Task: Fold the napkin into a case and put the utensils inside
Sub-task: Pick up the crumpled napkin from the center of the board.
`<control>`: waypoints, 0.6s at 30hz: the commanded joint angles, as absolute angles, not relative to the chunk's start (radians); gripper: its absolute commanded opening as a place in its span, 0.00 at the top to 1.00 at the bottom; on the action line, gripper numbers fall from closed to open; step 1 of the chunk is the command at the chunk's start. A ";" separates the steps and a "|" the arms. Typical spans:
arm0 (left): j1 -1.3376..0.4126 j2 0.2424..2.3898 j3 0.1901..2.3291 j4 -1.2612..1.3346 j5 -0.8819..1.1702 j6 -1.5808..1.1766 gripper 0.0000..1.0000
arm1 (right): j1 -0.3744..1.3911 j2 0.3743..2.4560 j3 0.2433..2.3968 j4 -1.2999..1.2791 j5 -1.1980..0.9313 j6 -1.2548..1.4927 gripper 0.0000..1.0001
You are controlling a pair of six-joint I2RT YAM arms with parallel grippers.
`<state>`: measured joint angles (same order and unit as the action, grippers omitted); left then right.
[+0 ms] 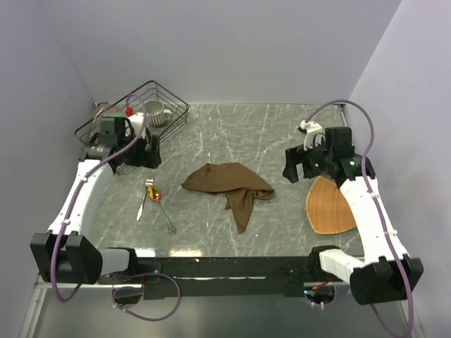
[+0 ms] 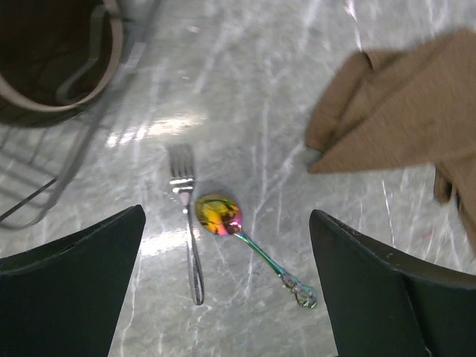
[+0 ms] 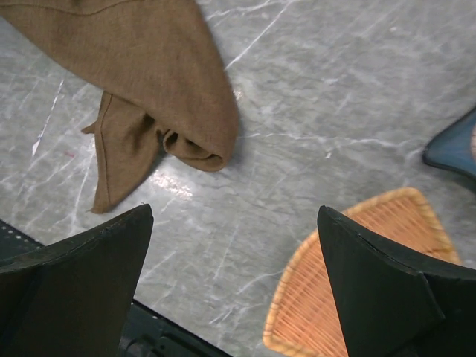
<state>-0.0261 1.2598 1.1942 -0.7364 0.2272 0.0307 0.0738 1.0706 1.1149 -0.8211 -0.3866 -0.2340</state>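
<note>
The dark-brown napkin point(image 1: 231, 185) lies crumpled in a loose heap at the table's middle; it also shows as the napkin point(image 2: 401, 119) and the napkin point(image 3: 149, 82). No folded case is in view. To its left lie the utensils: a silver fork point(image 1: 142, 205) and a spoon point(image 1: 161, 204) with a gold-orange bowl, seen closer as the fork point(image 2: 187, 223) and the spoon point(image 2: 245, 239). My left gripper point(image 1: 137, 156) hangs open above them, the left gripper point(image 2: 227, 223) empty. My right gripper point(image 1: 299, 169) is open and empty to the right of the napkin, the right gripper point(image 3: 234, 219) over bare table.
A black wire basket point(image 1: 173, 105) holding a mug point(image 1: 156, 113) stands at the back left. An orange-tan woven fan-shaped mat point(image 1: 328, 206) lies at the right, under the right arm. The table's near edge point(image 3: 171, 327) runs well clear of the right gripper.
</note>
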 commanded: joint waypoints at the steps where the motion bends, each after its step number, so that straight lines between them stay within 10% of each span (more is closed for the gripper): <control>1: -0.100 1.262 1.169 -0.693 0.247 0.152 0.01 | 0.069 1.138 1.137 -0.764 -0.445 -0.189 0.00; 18: -0.305 1.466 1.020 -0.564 0.400 0.236 0.08 | 0.152 1.459 1.160 -0.678 -0.514 -0.164 0.00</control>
